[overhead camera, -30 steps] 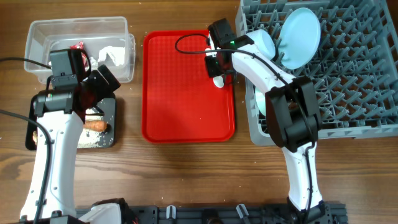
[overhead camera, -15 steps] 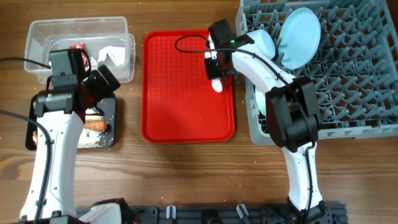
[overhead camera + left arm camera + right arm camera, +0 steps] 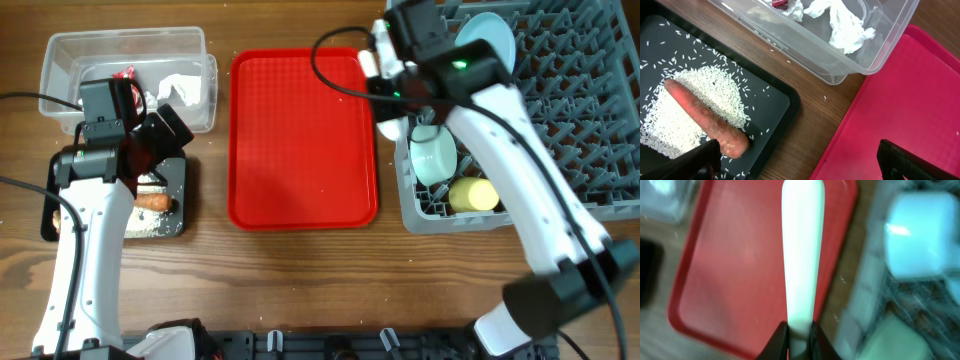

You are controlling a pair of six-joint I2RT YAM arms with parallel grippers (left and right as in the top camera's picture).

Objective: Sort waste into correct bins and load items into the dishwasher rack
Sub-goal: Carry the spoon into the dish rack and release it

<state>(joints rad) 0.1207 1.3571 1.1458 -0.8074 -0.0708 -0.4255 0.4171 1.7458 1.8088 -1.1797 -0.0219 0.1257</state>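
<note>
My right pincer [image 3: 796, 337] is clamped narrow on the handle of the spoon [image 3: 801, 255]. The spoon sticks out ahead of the fingers, over the right edge of the red tray [image 3: 300, 140], just beside the rack [image 3: 580, 120]. That view is blurred, but it shows a pale blue bowl [image 3: 920, 235] sitting in the rack.

From overhead, the rack holds a bowl [image 3: 435, 155] near its left edge. The yellow cup [image 3: 472, 195] is touching it on the near side, and the plate [image 3: 490, 30] stands on edge at the far side, partly behind my arm.

My left pincer [image 3: 800, 165] is spread wide and holds nothing. It hangs over the gap between the black tray [image 3: 775, 100] and the red tray.

The black tray holds the carrot [image 3: 705, 117], lying on a patch of rice [image 3: 670, 120] with loose grains scattered around it. The tub [image 3: 880, 30], just beyond the black tray, holds the tissue [image 3: 845, 25] and the wrapper [image 3: 780, 4].
</note>
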